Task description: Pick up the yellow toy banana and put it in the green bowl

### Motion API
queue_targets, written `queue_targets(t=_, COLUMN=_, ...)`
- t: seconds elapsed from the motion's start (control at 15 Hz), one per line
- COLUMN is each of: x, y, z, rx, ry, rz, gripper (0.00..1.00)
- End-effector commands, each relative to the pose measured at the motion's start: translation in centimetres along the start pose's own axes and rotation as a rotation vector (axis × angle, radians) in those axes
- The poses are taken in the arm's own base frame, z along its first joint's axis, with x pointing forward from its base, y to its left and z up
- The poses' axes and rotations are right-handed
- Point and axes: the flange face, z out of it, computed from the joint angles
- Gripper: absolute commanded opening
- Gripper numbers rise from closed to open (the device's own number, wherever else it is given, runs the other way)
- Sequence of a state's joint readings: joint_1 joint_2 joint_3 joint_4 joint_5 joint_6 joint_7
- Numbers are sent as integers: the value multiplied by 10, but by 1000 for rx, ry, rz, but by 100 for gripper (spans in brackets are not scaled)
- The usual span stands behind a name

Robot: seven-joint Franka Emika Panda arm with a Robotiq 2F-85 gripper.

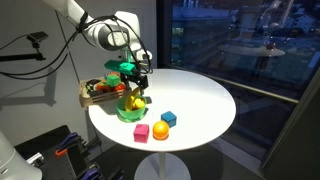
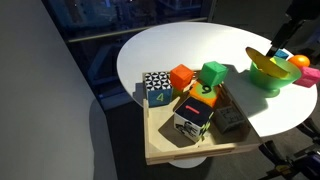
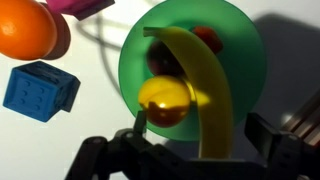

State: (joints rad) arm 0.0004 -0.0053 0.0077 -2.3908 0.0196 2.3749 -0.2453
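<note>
Banana in the green bowl, under the open claw

One round white worktop [image 1: 200, 95] is seen, and one green bowl [image 3: 235, 50] is set on it. One yellow toy banana [image 3: 205, 95] is found lying inside the bowl, right under the claw [image 3: 200, 140], whose two fingers are held apart with nothing pinched. The banana's long side is pointed away from the claw, across the bowl. The job is judged done, so only a straight lift is needed. One round yellow toy [image 3: 163, 103] and one red bit [image 3: 208, 38] are also seen in the bowl. Outside it, one blue block [image 3: 40, 90], one orange ball [image 3: 25, 28] and one pink block [image 3: 85, 6] are counted.
</note>
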Motion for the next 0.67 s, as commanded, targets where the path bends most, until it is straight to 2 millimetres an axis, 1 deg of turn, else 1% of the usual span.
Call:
queue_targets(t=0.0, x=0, y=-3, z=-24, rx=-51, ry=-48, rz=83, gripper=100)
queue_targets(t=0.27, x=-5, y=-7, z=-41, rx=-46, ry=-136, rz=160, gripper=100)
queue_targets(t=0.6, x=-13, y=-13, z=-66, rx=-41, ry=-214, rz=204, gripper=100)
